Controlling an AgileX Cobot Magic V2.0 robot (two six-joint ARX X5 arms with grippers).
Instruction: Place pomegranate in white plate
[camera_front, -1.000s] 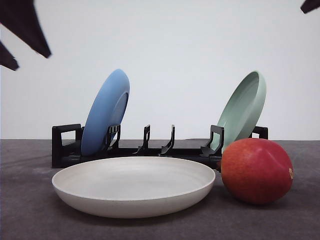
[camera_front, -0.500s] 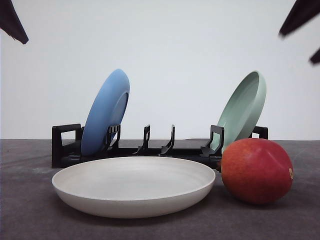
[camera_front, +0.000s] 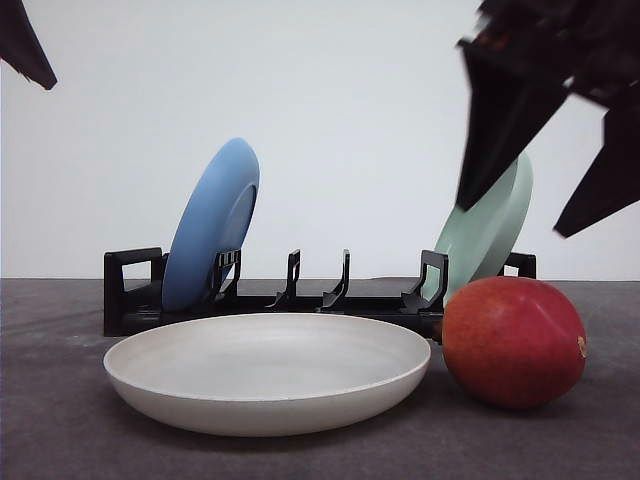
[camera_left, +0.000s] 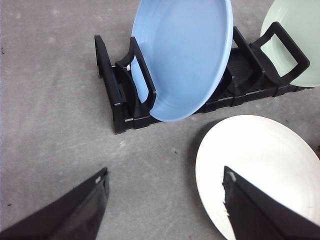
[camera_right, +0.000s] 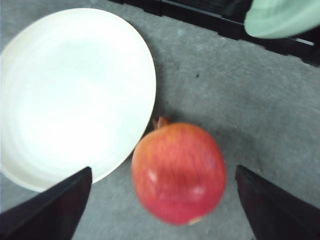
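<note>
The red pomegranate (camera_front: 513, 342) rests on the grey table just right of the white plate (camera_front: 200, 410), close to its rim. My right gripper (camera_front: 512, 220) hangs open a little above the fruit. In the right wrist view the pomegranate (camera_right: 179, 172) lies between the spread fingers of that gripper (camera_right: 163, 170), with the white plate (camera_right: 75, 90) beside it. My left gripper (camera_front: 20, 40) is high at the upper left. Its wrist view shows the left gripper (camera_left: 166, 175) open and holding nothing, over the table by the white plate (camera_left: 260, 165).
A black dish rack (camera_front: 130, 290) stands behind the white plate. A blue plate (camera_front: 212, 225) leans in its left end and a pale green plate (camera_front: 480, 250) in its right end. The left wrist view shows the blue plate (camera_left: 185, 55) and the rack (camera_left: 115, 95).
My right gripper has come down from the upper right corner to hang over the pomegranate. The left gripper rose toward the top left corner and then held still.
</note>
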